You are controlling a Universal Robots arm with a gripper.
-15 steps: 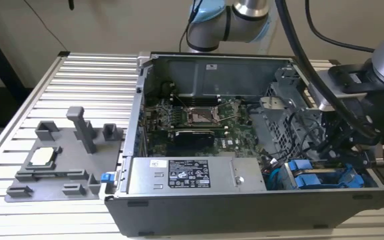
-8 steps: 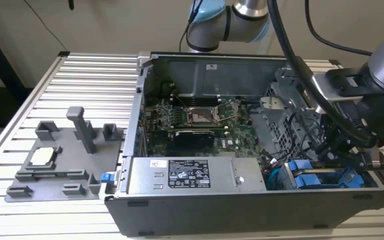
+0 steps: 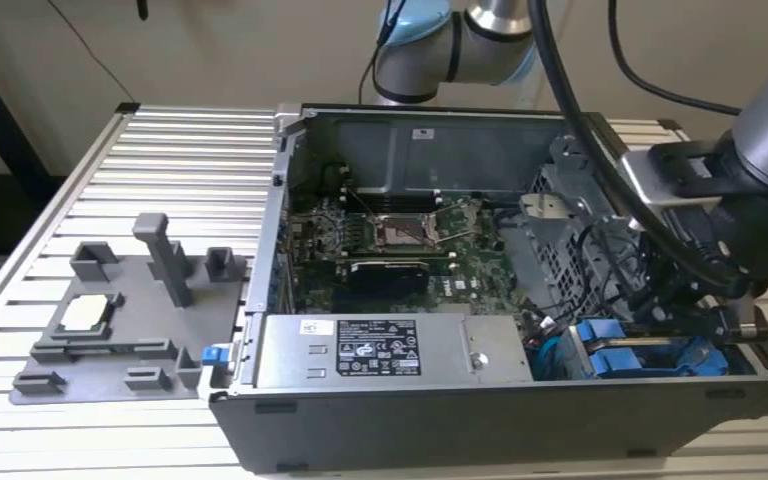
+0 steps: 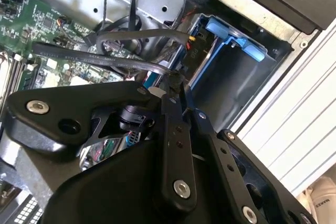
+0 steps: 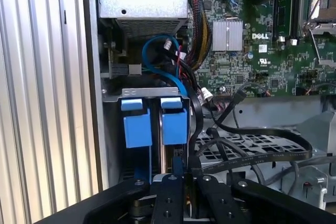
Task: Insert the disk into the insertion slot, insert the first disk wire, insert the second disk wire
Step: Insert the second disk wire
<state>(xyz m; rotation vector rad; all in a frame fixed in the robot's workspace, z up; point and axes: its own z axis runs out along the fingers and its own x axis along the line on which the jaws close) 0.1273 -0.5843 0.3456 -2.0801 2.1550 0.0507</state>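
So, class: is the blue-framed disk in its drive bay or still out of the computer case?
In. The disk stands in the drive bay beside the other blue-tabbed drive; the gripper is at its edge.

The gripper [image 5: 184, 179] hangs with its black fingers [image 5: 169, 198] close together, just beside 2 blue drive tabs [image 5: 155, 121]; flat black cables [image 5: 252, 150] run beside it, the green motherboard [image 5: 262, 35] lies beyond.

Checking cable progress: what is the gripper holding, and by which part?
Cannot be told: the gripper sits closed-looking at a black wire beside the disk.
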